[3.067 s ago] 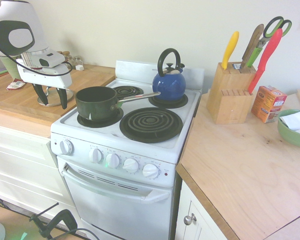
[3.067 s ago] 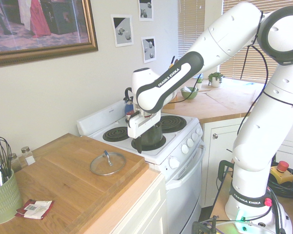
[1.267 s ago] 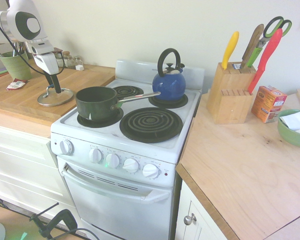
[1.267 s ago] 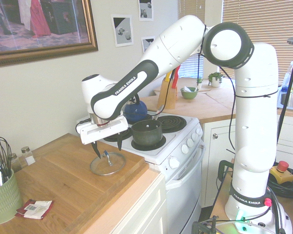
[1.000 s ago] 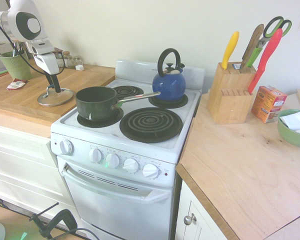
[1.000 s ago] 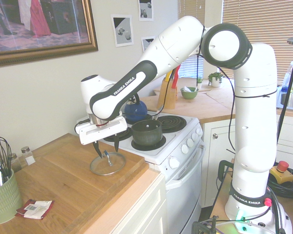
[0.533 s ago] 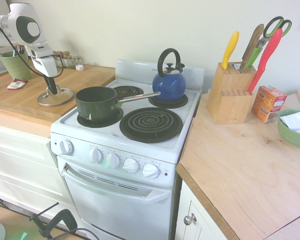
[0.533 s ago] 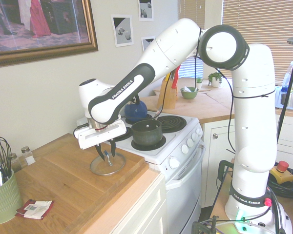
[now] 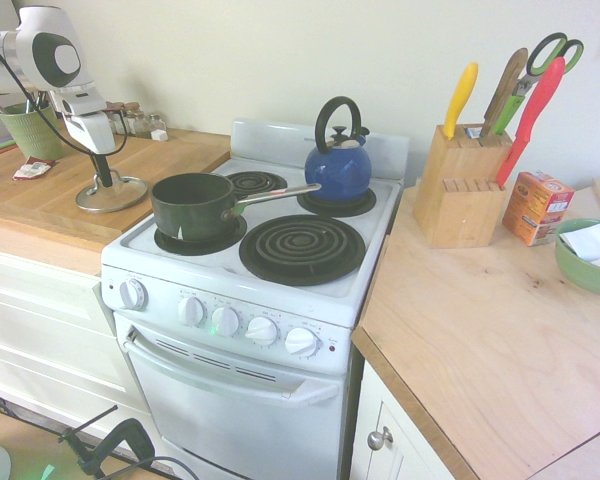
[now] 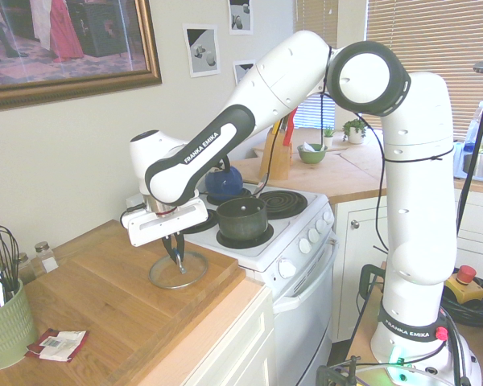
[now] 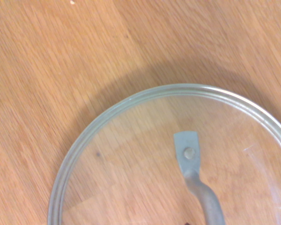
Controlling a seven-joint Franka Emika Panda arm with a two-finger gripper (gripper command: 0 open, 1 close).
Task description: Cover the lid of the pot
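The lid (image 9: 130,194), clear glass with a metal rim, lies flat on the wooden counter to the left of the stove. My gripper (image 9: 104,180) points straight down over its middle, fingers shut on the lid's thin metal handle (image 11: 196,183). From the other side, the gripper (image 10: 178,259) stands on the lid (image 10: 163,278) the same way. The wrist view shows the lid's rim (image 11: 107,112) close up on wood. The dark pot (image 9: 192,205) sits uncovered on the front left burner, its silver handle (image 9: 280,192) pointing right. It also shows in the second exterior view, pot (image 10: 241,219).
A blue kettle (image 9: 338,165) stands on the back right burner. A knife block (image 9: 460,190), an orange box (image 9: 536,207) and a green bowl (image 9: 588,258) are on the right counter. A green utensil cup (image 10: 4,322) and a red packet (image 10: 56,344) sit beyond the lid.
The gripper came down a little over the lid and its fingers closed from wide apart onto the handle. The lid and the pot have not moved.
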